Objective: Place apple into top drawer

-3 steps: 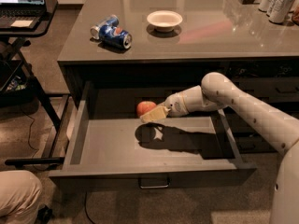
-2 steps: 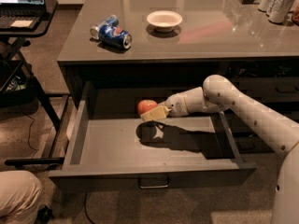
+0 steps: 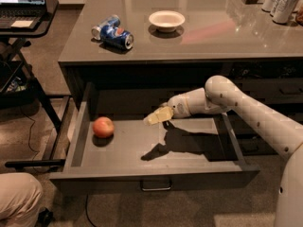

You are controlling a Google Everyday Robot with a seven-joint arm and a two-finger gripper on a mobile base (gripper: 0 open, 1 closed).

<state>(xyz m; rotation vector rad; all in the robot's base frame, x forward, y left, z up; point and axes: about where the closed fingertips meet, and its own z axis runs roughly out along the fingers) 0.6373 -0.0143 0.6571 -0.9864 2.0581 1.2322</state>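
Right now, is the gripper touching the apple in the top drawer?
Apart. The camera view shows bare drawer floor between the apple, lying left in the top drawer, and the gripper over its middle.

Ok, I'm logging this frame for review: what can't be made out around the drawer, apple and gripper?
Camera view:
- top drawer: its rear is lost in shadow under the countertop.
- apple, at the drawer's left, apart from the gripper: underside hidden by its own body.
- gripper, above the drawer's middle: its far side faces away.
- dark drawers at right: partly covered by the arm.
- cans: cut off by the top edge.
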